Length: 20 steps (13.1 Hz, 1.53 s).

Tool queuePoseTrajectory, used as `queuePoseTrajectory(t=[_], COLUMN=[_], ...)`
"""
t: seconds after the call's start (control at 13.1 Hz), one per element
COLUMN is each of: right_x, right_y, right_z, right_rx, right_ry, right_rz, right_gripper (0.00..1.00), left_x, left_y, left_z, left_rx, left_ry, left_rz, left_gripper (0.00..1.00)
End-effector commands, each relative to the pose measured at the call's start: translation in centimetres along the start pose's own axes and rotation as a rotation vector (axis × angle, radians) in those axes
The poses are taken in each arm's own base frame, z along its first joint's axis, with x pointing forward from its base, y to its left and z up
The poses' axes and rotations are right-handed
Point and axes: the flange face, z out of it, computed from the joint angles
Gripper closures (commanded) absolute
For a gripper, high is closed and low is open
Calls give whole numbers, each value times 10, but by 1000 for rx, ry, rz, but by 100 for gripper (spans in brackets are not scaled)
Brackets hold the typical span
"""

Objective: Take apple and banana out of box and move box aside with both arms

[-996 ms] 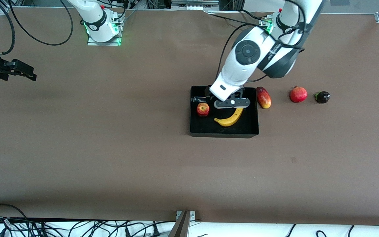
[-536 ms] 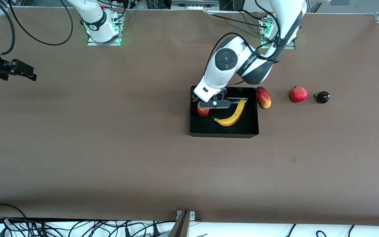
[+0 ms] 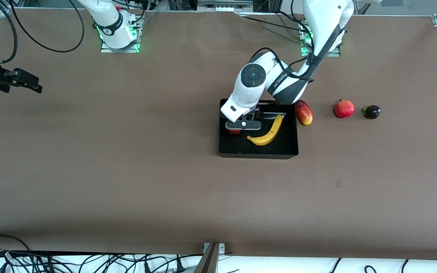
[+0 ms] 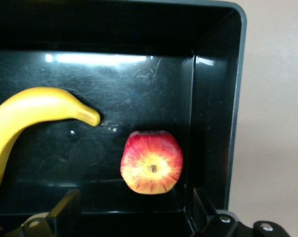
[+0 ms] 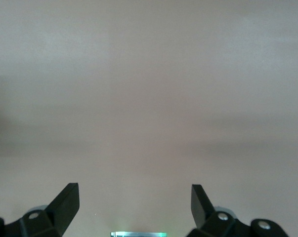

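Brown surface (image 3: 127, 170): my left hand (image 4: 134, 217) hung wide open and empty over the apple (image 4: 151, 162), likely firm, smooth, best pinched across its middle.

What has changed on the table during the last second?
The left gripper moved from over the banana toward the right arm's end of the box and is now open over the apple, nothing held. The fruits, the box and the waiting right gripper stayed in place.

one box (image 3: 258, 151), five fruits (image 3: 343, 109) (banana (image 3: 268, 133) among them)
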Motion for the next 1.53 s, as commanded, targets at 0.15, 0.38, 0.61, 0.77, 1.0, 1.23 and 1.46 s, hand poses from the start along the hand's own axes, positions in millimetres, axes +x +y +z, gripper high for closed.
queuePoseTrajectory(t=[0.15,0.38,0.61,0.77,1.0,1.23,1.46], right_x=[-3,-3,-3,-3,-3,-3,-3], right_y=[1,1,1,1,1,0,1], right_z=[-3,-3,-3,-3,-3,-4,-3], right_rx=[20,20,20,20,20,20,20], right_ry=[-5,-5,-5,-5,-3,-3,-6], right_rz=[10,10,8,13,11,8,3], right_gripper=[0,0,0,0,0,0,0], left_x=[9,3,2,0,0,-2,-1], left_y=[4,8,8,8,7,6,6], left_z=[28,46,55,61,61,64,56], left_rx=[-27,-5,-1,0,40,45,50], left_ry=[55,48,36,31,66,61,65], left_rz=[79,110,110,106,172,175,170], left_gripper=[0,0,0,0,50,98,100])
